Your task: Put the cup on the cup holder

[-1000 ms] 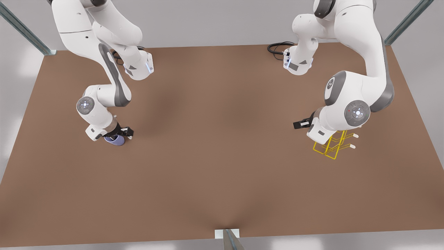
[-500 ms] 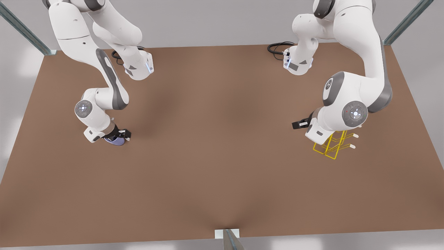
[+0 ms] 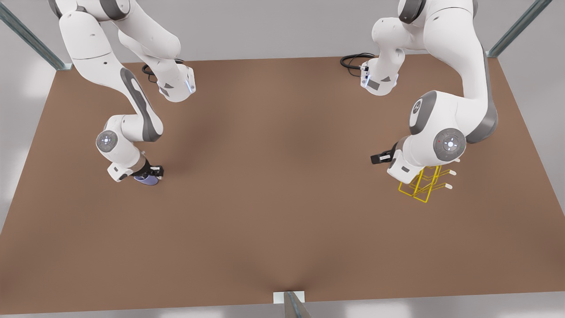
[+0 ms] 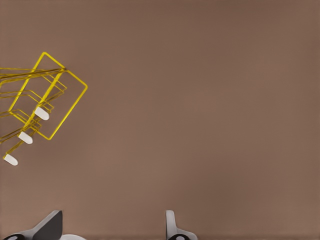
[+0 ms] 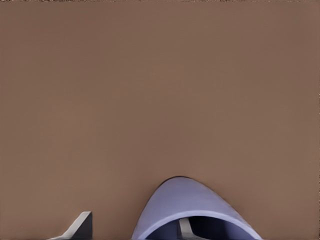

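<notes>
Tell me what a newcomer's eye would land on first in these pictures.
First the bright yellow cup holder, standing on the brown table at the front view's right, with the left claw open and empty beside it. Next the lavender-blue cup at the front view's left, where the right claw straddles its wall, one finger inside the rim and one outside.
</notes>
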